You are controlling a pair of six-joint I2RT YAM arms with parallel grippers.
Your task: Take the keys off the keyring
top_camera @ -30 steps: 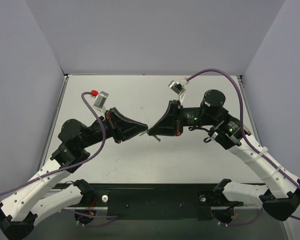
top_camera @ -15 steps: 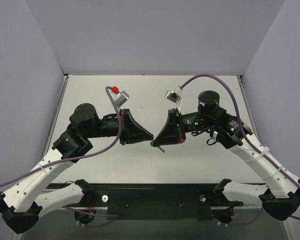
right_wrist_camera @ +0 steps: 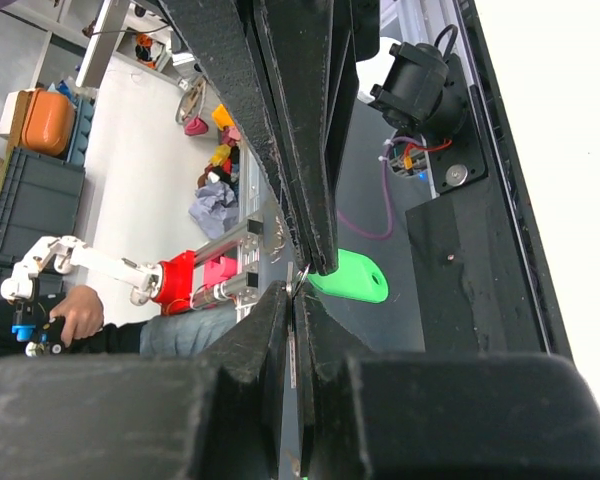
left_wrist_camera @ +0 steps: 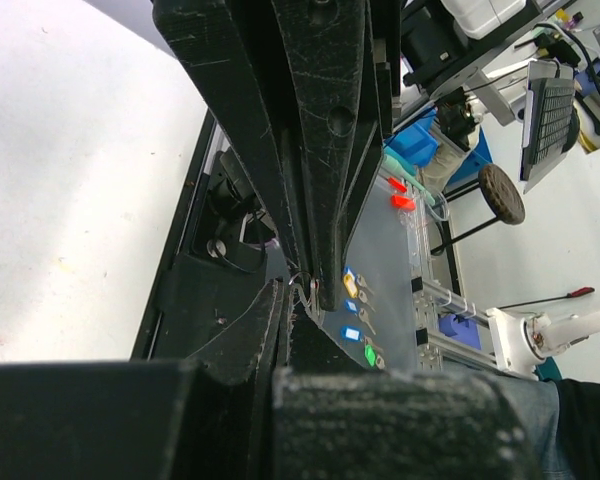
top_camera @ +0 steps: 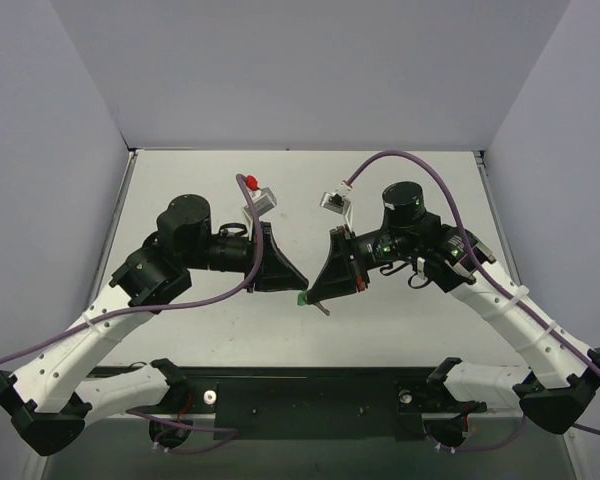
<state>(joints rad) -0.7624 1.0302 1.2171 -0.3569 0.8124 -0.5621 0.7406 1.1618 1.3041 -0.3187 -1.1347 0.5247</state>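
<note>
The left tool (top_camera: 300,284) and right tool (top_camera: 314,296), both pinched shut, meet above the worktop's (top_camera: 400,180) middle with the keyring (right_wrist_camera: 350,277) between them; a pull could slip its thin ring and drop it.

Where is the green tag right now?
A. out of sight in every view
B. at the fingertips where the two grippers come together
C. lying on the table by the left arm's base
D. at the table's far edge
B: the green tag hangs right at the tips of the right gripper, which faces the left gripper tip to tip.
</note>
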